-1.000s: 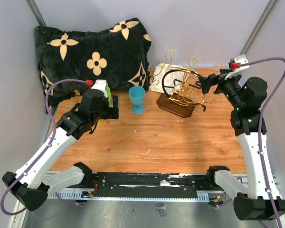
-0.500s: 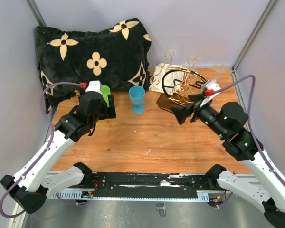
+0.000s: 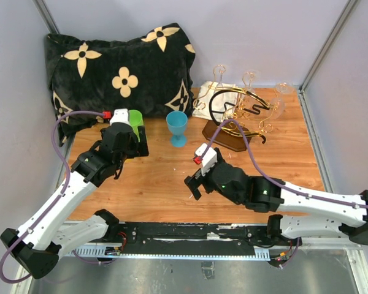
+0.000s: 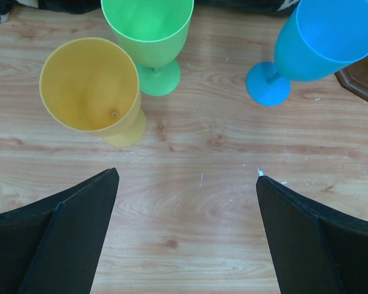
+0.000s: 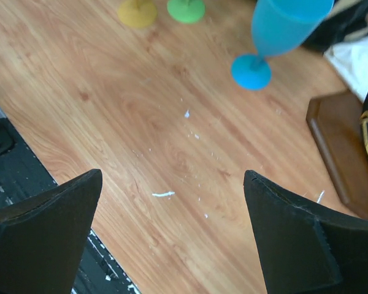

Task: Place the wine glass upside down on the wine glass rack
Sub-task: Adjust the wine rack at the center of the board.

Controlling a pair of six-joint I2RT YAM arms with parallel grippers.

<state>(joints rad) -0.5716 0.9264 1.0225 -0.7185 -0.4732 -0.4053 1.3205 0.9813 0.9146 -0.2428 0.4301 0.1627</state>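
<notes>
- My left gripper (image 4: 187,177) stands with its jaws spread wide, and only the wood of the table (image 3: 172,177) shows between them.
- Ahead of my left jaws and toward the left finger stands a yellow goblet (image 4: 92,89), upright with its mouth open to me.
- Just beyond it, a little nearer the middle, is a green goblet (image 4: 150,30), also upright. The two look close together, but I cannot tell whether they touch.
- Ahead of my right finger on that same hand stands a blue goblet (image 4: 331,37), well apart from the other two.
- My right gripper (image 5: 173,176) is also spread wide over the table, with wood flecked with white crumbs between its jaws.
- The blue goblet is ahead of these jaws, a little toward the right finger. The feet of the yellow and green goblets are farther ahead, toward the left finger.
- The wine glass rack (image 3: 232,128) is ahead of my right jaws, out past the right finger, and well apart from both my grippers.
- No wine glasses hang on the rack.
- Beyond the rack lies a white cloth (image 3: 208,101), and a black flowered pillow (image 3: 119,67) lies beyond my left jaws.
</notes>
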